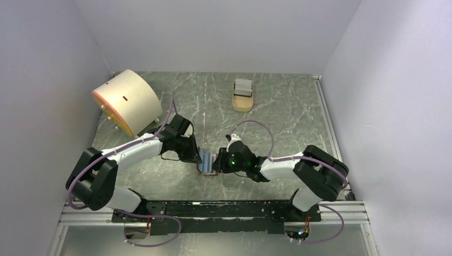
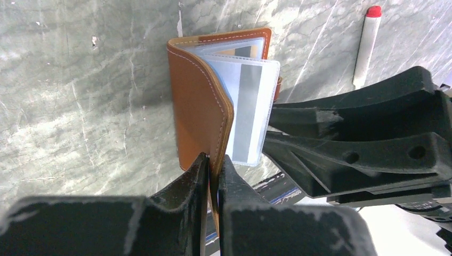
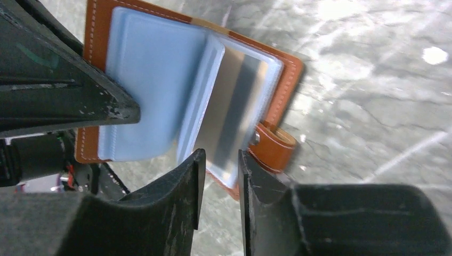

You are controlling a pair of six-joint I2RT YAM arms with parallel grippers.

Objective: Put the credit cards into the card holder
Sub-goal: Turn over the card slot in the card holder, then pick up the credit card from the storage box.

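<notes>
The card holder (image 1: 206, 160) is a brown leather wallet, open on the table between my two grippers. My left gripper (image 2: 215, 166) is shut on the edge of its brown cover (image 2: 198, 106) and holds it up. A pale credit card with a grey stripe (image 3: 234, 109) sits in a clear sleeve beside the light blue pages (image 3: 149, 80). My right gripper (image 3: 218, 160) is narrowly open, its tips at the lower edge of that sleeve, next to the snap tab (image 3: 272, 144). More pale cards (image 1: 243, 85) stand in the tan tray at the back.
A tan oval tray (image 1: 243, 104) stands at the back centre. A big cream drum (image 1: 125, 101) lies at the back left. A white pen-like stick with a red cap (image 2: 365, 45) lies beside the wallet. Grey walls close in both sides.
</notes>
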